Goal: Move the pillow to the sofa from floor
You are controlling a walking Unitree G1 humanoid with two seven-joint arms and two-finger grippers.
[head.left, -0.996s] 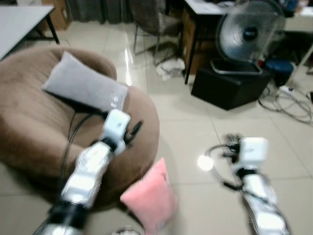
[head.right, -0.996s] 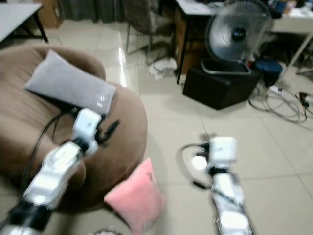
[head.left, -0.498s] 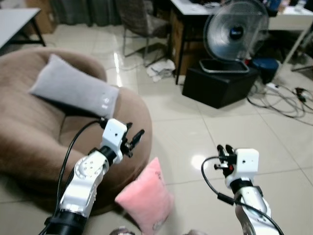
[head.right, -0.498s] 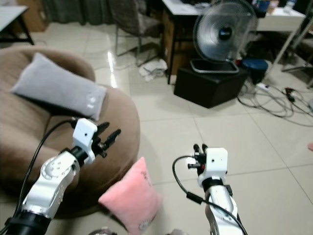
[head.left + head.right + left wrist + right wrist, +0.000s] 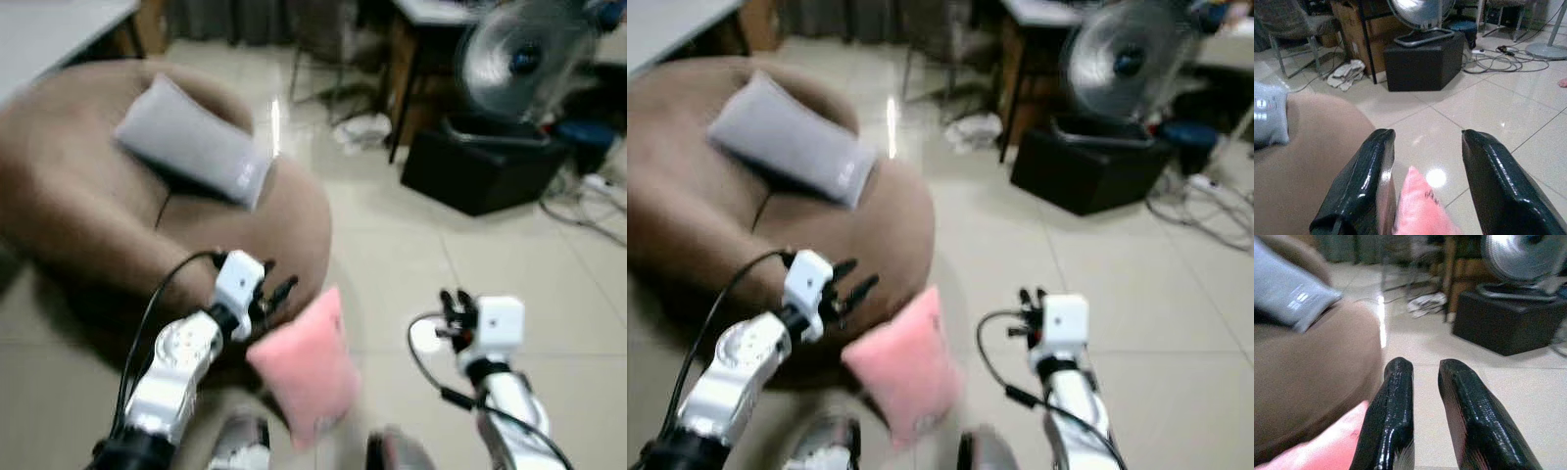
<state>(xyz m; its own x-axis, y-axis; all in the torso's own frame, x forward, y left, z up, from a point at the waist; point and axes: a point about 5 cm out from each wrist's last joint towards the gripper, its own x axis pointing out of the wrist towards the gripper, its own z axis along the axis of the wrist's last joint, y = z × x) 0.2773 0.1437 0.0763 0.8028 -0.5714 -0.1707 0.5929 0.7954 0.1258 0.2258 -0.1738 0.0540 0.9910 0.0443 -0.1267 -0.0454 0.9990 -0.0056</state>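
Note:
A pink pillow (image 5: 304, 367) stands on the tiled floor, leaning against the front of the brown round sofa (image 5: 88, 206). My left gripper (image 5: 277, 291) is open just above and left of the pillow's top corner. In the left wrist view the pillow (image 5: 1422, 210) shows between the spread fingers (image 5: 1364, 181), untouched. My right gripper (image 5: 452, 304) hovers over the floor to the pillow's right. Its fingers (image 5: 1393, 401) stand a narrow gap apart with nothing between them, and the pillow's edge (image 5: 1327, 440) lies off to one side.
A grey pillow (image 5: 191, 142) lies on the sofa. A black box (image 5: 480, 171) with a fan (image 5: 514, 59) on it stands at the back right, beside cables (image 5: 598, 191) on the floor. A chair and a desk stand behind. My feet (image 5: 240, 441) show at the bottom edge.
The whole picture has shifted and blurred as the camera moved. My left gripper has come down closer to the pink pillow's top corner. The right gripper has come down and sideways too.

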